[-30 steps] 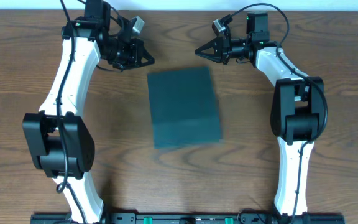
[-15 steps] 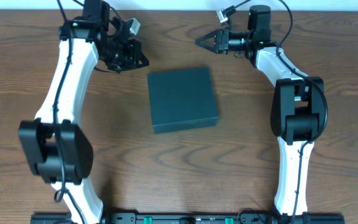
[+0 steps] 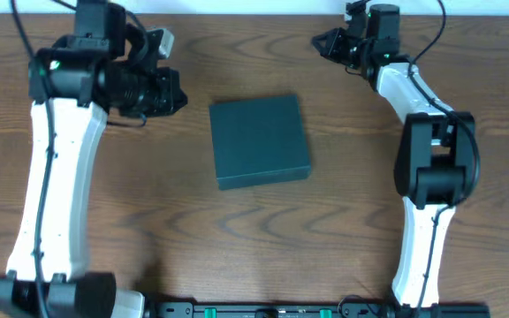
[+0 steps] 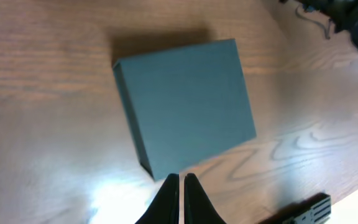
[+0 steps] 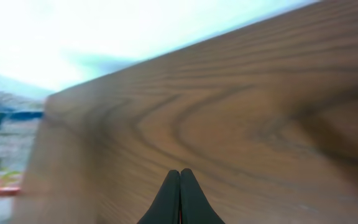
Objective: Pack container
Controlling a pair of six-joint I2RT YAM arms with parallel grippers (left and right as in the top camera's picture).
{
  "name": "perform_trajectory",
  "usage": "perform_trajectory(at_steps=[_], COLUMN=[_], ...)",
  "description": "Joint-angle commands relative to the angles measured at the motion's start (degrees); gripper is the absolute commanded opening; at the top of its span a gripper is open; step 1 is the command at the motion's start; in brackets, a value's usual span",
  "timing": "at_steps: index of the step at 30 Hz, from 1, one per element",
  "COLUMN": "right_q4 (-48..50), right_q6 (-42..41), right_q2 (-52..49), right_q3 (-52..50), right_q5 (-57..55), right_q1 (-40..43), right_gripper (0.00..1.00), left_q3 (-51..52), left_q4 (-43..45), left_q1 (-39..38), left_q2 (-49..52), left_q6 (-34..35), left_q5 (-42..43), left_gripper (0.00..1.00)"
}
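Note:
The container is a dark teal-black square box lying closed on the wooden table, near its middle. It also shows in the left wrist view. My left gripper is shut and empty, raised to the left of the container; its fingertips point at the box's near corner. My right gripper is shut and empty, up at the table's far edge, right of and behind the container. In the right wrist view its fingertips hang over bare wood.
The wooden table carries only the container. Its far edge shows in the right wrist view, with bright blurred background beyond. Both arm bases stand at the near edge.
The left gripper has drawn back to the left and risen, away from the container. The right gripper has pulled a little right and toward the far edge. The container has stayed put over the last half second.

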State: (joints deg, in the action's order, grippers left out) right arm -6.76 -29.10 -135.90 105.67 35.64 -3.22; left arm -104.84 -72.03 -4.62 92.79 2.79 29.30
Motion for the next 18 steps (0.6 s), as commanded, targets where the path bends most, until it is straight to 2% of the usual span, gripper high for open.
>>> perform_trajectory(at_steps=[1, 7, 12, 18], right_q4=[-4.68, -21.38, -35.43, -51.87], right_q6=[7.13, 13.60, 18.75, 22.25], right_q2=[9.14, 20.96, 32.83, 43.32], right_q3=[0.39, 0.39, 0.39, 0.37], right_q5=[-3.30, -3.39, -6.36, -18.47], right_q1=[0.20, 0.15, -0.37, -5.49], right_gripper=[0.01, 0.01, 0.01, 0.02], left_q3=[-0.24, 3.89, 13.86, 24.68], left_q4=[-1.33, -3.30, -2.21, -1.44], left_q1=[0.09, 0.07, 0.09, 0.09], left_q2=[-4.26, -13.14, -24.41, -36.74], left_q6=[-1.16, -2.91, -3.10, -3.02], left_q5=[-2.71, -2.58, -1.53, 0.61], left_gripper=[0.06, 0.06, 0.06, 0.06])
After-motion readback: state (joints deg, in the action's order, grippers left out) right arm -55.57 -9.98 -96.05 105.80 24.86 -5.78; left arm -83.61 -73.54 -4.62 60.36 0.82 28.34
